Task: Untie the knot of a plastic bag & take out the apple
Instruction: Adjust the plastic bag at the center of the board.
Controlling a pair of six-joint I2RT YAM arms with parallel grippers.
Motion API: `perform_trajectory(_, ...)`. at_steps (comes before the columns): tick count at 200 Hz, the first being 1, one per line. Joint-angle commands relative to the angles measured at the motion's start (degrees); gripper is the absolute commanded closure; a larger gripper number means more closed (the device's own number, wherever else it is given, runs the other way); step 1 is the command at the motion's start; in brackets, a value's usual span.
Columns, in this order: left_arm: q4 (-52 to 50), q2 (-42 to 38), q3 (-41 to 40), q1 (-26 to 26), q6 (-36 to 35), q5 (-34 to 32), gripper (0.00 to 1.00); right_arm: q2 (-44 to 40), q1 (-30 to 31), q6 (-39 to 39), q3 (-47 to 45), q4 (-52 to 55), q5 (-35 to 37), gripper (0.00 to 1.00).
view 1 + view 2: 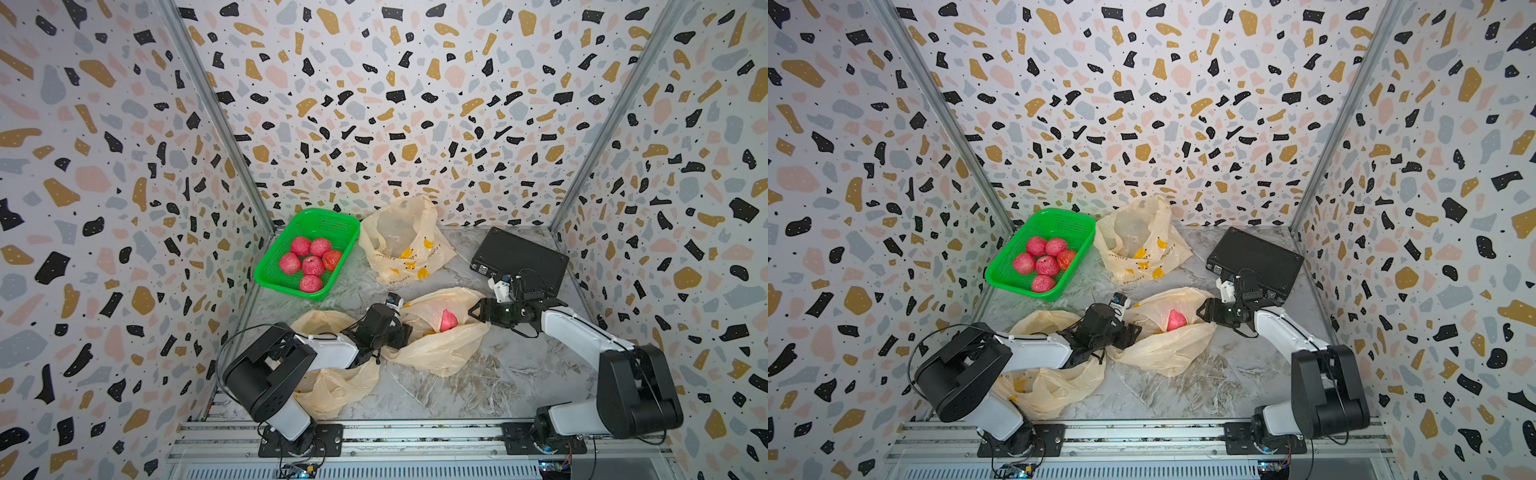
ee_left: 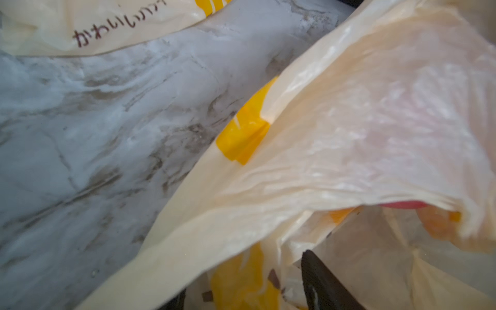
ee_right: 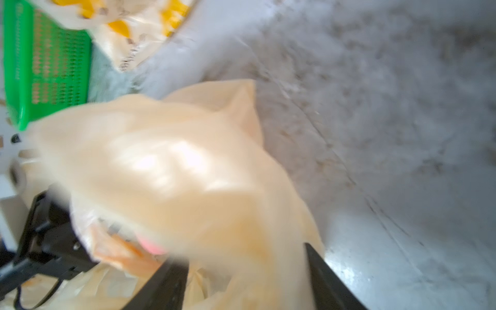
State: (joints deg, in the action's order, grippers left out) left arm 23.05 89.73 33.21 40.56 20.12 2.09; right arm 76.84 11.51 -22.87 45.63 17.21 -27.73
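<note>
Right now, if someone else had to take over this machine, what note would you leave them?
Left gripper: jaws apart at the middle bag's mouth with plastic between them; whether it grips cannot be told.
Right gripper: open beside the bag's other end, holding nothing.
Apple: inside that bag. The green basket holds other apples.
Done: the bag looks untied; no knot shows.
Left: lift the apple out.

terrazzo-patterned walls [image 1: 374, 104] enclose three sides; metal posts [image 1: 216, 112] mark the corners. grey marbled tabletop [image 1: 519, 374], aluminium rail [image 1: 415, 432] in front. even light.
</note>
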Motion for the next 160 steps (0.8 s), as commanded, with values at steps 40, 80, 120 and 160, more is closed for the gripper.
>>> perform_trajectory(40, -5.8, -5.43, 2.73, 2.21, -5.54, -1.78, 0.3, -8.47, 4.32, 7.22, 9.79, 16.52, 9.06, 0.01)
perform_trajectory(80, -9.95, -9.03, 4.9, 5.88, -9.08, -1.59, 0.3, -7.1, 11.97, 12.36, 14.25, 18.05, 13.15, 0.01)
perform_trajectory(120, -11.97, -12.76, 3.36, 10.11, -9.21, 1.3, 0.29, -0.01, 19.72, 14.79, 16.56, 18.24, 11.97, 0.07)
perform_trajectory(160, -11.52, -9.73, 3.34, 13.19, -9.75, 4.93, 0.29, 5.17, 22.55, 14.56, 14.08, 12.23, 12.66, 0.13)
